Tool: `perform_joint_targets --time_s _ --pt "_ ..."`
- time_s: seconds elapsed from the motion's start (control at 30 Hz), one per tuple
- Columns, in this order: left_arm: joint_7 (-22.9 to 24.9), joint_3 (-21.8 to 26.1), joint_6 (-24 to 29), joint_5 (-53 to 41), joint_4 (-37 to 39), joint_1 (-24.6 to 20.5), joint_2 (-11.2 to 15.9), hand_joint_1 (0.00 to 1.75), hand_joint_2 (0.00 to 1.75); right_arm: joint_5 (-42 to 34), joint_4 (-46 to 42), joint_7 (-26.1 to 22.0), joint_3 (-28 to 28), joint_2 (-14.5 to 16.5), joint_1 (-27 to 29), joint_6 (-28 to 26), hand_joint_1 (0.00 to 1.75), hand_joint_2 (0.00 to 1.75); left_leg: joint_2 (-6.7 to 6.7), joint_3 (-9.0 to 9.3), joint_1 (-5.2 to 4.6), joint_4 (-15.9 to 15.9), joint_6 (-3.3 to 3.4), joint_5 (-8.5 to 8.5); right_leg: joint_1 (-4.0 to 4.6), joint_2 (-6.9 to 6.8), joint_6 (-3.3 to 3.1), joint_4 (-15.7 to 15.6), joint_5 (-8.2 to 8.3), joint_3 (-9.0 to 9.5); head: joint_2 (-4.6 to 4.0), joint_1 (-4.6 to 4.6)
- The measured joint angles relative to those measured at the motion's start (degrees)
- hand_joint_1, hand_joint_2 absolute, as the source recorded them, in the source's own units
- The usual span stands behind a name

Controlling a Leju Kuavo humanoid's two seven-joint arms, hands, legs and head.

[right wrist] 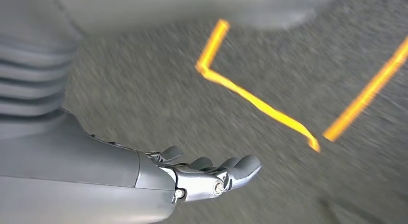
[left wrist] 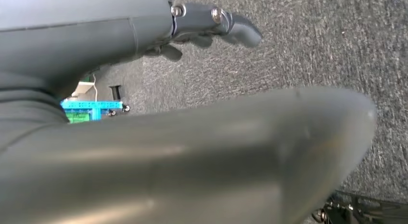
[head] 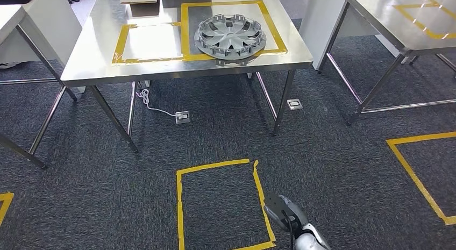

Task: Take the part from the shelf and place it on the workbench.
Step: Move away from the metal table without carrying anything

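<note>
The part, a silver-grey wheel cover (head: 230,36), lies flat on the steel workbench (head: 97,56), inside the larger yellow-taped rectangle. My right hand (head: 283,211) hangs low at the bottom of the head view, over the carpet, far from the bench. In the right wrist view the right hand (right wrist: 207,173) is open, fingers stretched out over carpet and yellow tape, holding nothing. In the left wrist view my left hand (left wrist: 211,24) is open too, fingers extended above grey carpet with nothing in them.
A yellow tape square (head: 220,204) marks the carpet below the bench. A second steel table (head: 408,19) stands at the right, a white one (head: 21,19) at the left. A white cable and floor sockets (head: 183,116) lie under the bench.
</note>
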Motion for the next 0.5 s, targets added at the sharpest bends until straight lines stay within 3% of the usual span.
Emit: perform_joint_targets --time_s 0.5 --pt "0.00 -12.81 -6.36 18.31 -2.78 3.10 3.03 0.00 0.00 -17.24 0.49 6.65 -3.88 0.00 12.57 6.08 0.00 0.00 0.00 0.00 0.00 -0.01 -0.18 -0.24 0.00 0.00 -0.09 0.20 -0.34 -0.05 0.00 0.00"
